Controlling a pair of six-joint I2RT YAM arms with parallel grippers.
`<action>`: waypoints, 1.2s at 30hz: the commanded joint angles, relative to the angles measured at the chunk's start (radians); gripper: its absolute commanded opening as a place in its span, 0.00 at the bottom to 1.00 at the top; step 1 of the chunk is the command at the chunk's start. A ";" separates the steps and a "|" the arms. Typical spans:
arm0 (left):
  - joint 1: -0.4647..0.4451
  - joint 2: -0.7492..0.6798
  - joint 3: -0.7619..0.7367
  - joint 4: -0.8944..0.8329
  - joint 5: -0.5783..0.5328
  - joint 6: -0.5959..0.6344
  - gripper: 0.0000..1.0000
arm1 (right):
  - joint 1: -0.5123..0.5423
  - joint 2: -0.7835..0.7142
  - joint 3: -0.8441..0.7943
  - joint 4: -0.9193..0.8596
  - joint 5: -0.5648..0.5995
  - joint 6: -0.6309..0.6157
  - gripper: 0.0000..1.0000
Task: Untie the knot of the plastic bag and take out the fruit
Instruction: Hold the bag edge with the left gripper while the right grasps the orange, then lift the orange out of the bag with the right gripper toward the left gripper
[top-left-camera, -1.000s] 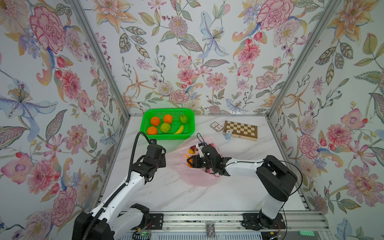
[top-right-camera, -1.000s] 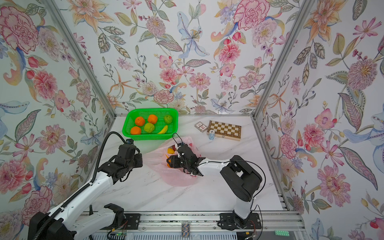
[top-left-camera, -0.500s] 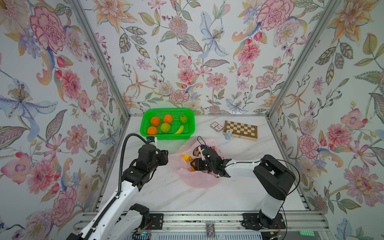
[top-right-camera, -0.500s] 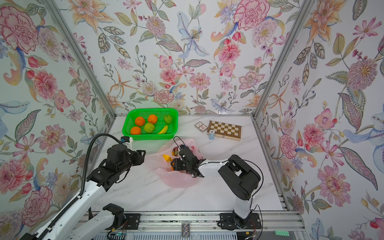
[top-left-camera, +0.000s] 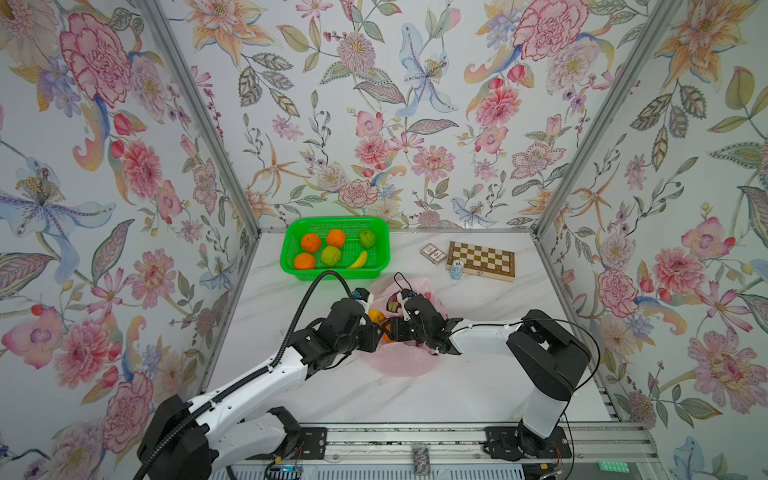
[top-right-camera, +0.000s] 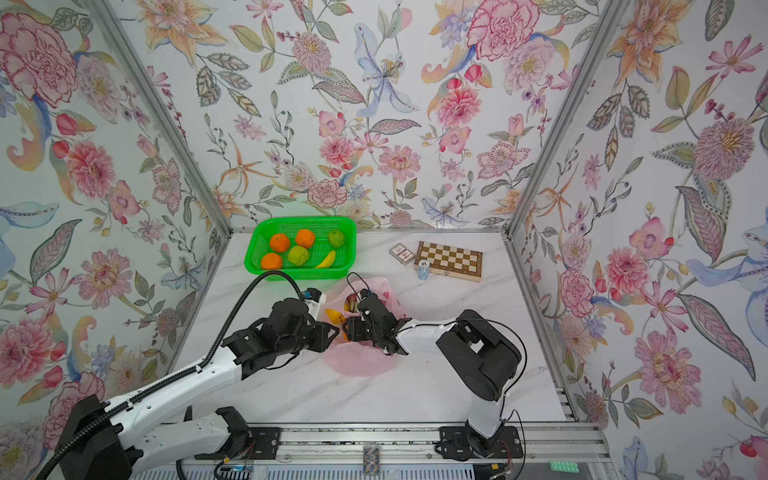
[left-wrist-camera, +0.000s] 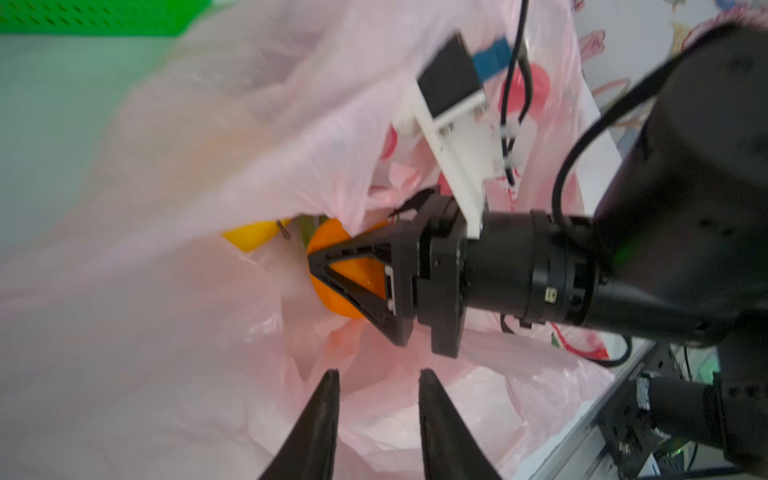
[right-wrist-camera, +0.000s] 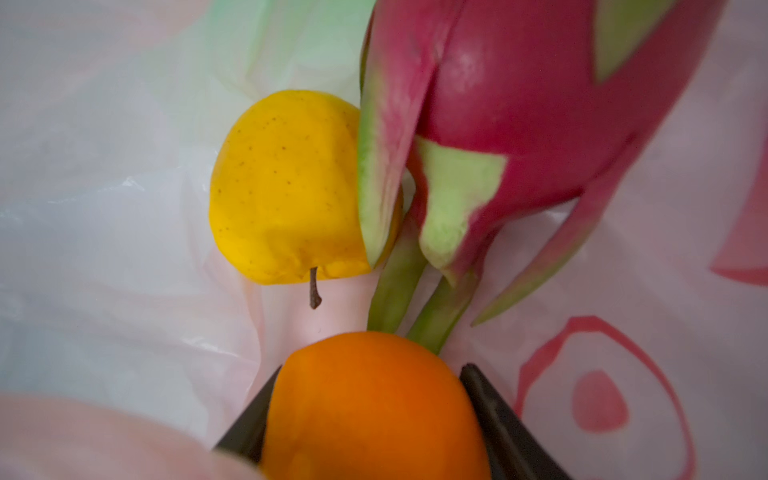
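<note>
Mid-frame in both top views, below the green basket (top-left-camera: 332, 272), the plastic bag (top-left-camera: 399, 363) lies open. An orange (right-wrist-camera: 365, 424) inside is clamped in the right gripper (right-wrist-camera: 374, 370). The fingers of the left gripper (left-wrist-camera: 378, 374) stand apart; the bag is best pinned while the orange is drawn out.

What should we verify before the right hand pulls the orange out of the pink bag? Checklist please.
1. Grasp: right hand closed on round orange fruit: ok.
2. Mouth of thin pink plastic bag open: ok.
3. Exit path free of film: not ok, a fold drapes over the fruit in the left wrist view.
4. Bag anchor: left hand securing the bag: not ok, fingers apart over the film.
5. Neighbours, magenta dragon fruit and yellow stemmed fruit, clear of the grasp: cannot tell, green tips reach the orange.
</note>
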 joint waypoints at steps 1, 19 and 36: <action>-0.070 0.013 -0.080 -0.012 0.003 -0.067 0.32 | -0.002 -0.012 0.026 -0.041 0.012 -0.026 0.65; -0.117 -0.061 -0.295 0.114 -0.163 -0.154 0.30 | 0.034 0.046 0.100 -0.166 0.098 -0.106 0.77; -0.111 -0.209 -0.202 -0.001 -0.314 -0.064 0.63 | -0.009 -0.107 0.013 -0.007 0.035 0.001 0.42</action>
